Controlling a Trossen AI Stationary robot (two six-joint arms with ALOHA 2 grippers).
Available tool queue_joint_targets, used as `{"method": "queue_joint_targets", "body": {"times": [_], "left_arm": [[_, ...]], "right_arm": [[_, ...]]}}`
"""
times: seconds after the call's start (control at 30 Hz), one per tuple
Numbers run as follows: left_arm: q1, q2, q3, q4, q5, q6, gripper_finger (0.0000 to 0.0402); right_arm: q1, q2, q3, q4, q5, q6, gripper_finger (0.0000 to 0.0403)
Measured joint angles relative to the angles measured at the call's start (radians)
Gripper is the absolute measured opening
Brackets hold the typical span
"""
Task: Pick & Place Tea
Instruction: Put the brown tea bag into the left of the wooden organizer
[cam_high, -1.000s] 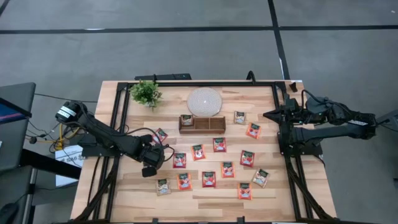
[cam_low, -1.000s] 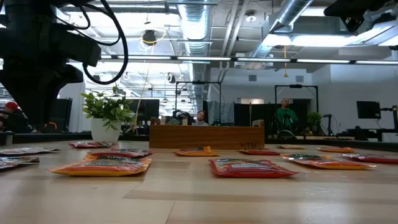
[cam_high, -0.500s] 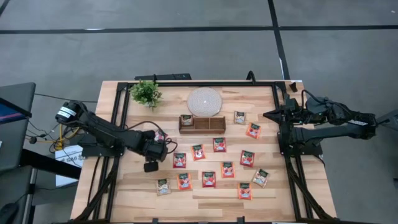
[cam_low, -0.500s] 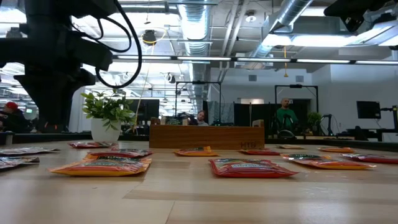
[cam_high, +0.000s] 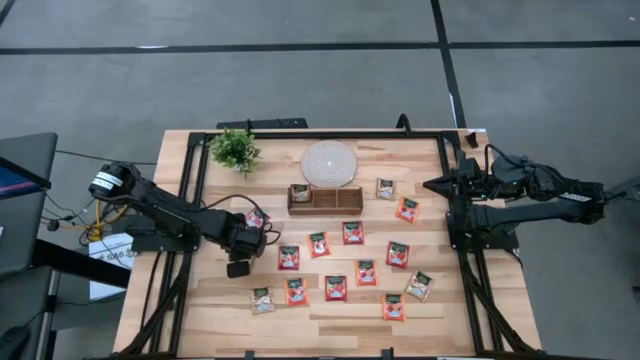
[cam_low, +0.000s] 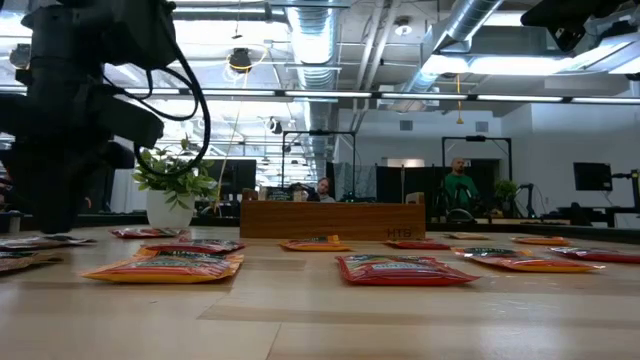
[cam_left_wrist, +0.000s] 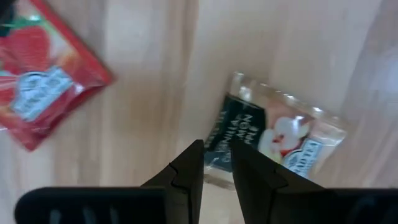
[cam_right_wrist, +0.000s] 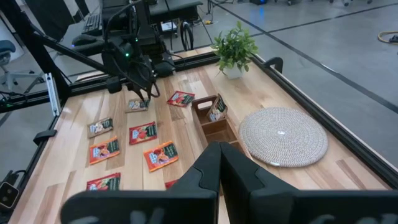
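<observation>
The left hand (cam_high: 256, 228) hovered over the left part of the counter (cam_high: 330, 318), its fingers (cam_left_wrist: 186, 174) drawn narrow with only a slim gap between them and nothing gripped. Directly beneath them in the left wrist view lay a pale tea sachet (cam_left_wrist: 273, 140) with a dark label, flat on the wood, and a red sachet (cam_left_wrist: 43, 93) lay apart from it. From above, that hand stood over the sachet at the far left of the spread (cam_high: 258, 217), well in front and to the left of the wooden tray (cam_high: 325, 198).

The rest of the tea lay loose across the middle of the counter: red sachets in rough rows (cam_high: 336, 287), a pale one near the front left (cam_high: 262, 299), another at the right (cam_high: 418, 286), and one beside the tray's right end (cam_high: 385, 188). One sachet stood in the tray's left compartment (cam_right_wrist: 217, 108).

The right hand (cam_high: 435, 184) rested at the counter's far right edge, fingers (cam_right_wrist: 205, 171) pressed together and empty. A woven round disc (cam_high: 328, 163) and a small potted plant (cam_high: 234, 150) sat along the far edge.
</observation>
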Motion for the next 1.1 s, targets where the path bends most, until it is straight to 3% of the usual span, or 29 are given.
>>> {"method": "queue_joint_targets", "body": {"times": [0.3,1.1], "left_arm": [[0.0,0.0,-0.001,0.022,-0.042,0.002,0.0072],[0.0,-0.003,-0.074,0.119,-0.009,-0.04,0.0048]], "right_arm": [[0.0,0.0,0.0,0.0,0.0,0.0,0.0],[0.0,0.0,0.0,0.0,0.0,0.001,0.0]]}}
